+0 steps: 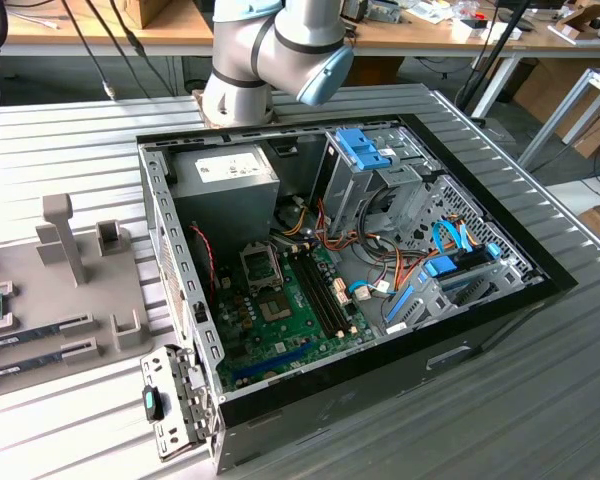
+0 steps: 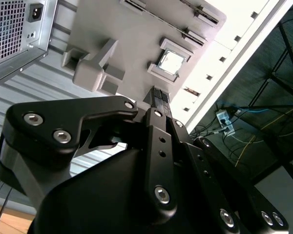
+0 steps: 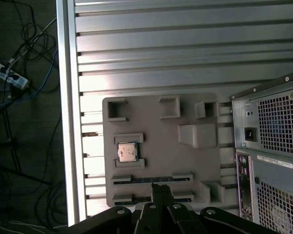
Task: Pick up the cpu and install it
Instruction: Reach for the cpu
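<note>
The robot's black hand [image 2: 159, 95] is close in the foreground, its two fingers pressed together with nothing between them. Beyond the fingertips a grey moulded tray [image 2: 132, 29] lies on the ribbed metal worktop [image 2: 39, 87]. The silver-topped cpu [image 2: 170, 62] sits flat in a square recess of the tray, apart from the hand. A perforated computer case [image 2: 10, 29] stands beside the tray. Past the worktop's edge, a power strip [image 2: 225, 122] lies on the dark floor [image 2: 234, 87].

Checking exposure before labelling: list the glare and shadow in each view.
First wrist view: glare washes out the table slats beside the tray, yet the cpu is clear. Second wrist view: the table edge is blown out white, the hand dark against it. Exterior view: even light, case interior shaded.
</note>
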You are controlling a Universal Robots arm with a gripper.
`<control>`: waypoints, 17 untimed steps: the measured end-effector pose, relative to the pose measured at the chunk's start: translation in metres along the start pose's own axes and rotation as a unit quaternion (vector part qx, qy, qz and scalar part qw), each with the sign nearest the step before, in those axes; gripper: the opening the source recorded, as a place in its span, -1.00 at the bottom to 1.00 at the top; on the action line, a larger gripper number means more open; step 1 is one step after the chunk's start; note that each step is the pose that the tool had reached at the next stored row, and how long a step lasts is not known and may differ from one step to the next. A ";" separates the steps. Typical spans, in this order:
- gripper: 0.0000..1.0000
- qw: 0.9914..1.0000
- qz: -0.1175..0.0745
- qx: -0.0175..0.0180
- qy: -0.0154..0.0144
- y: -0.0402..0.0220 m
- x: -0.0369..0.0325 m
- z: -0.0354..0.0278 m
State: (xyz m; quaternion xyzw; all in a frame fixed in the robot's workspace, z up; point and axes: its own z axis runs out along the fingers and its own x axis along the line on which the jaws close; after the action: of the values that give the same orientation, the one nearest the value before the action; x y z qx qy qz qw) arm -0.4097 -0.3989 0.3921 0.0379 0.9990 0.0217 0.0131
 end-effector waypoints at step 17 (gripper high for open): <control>-0.78 1.000 0.000 0.000 0.000 -0.0007 0.0089 0.0000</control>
State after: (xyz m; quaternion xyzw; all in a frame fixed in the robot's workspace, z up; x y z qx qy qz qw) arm -0.4186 -0.3990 0.3919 0.0378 0.9990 0.0217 0.0130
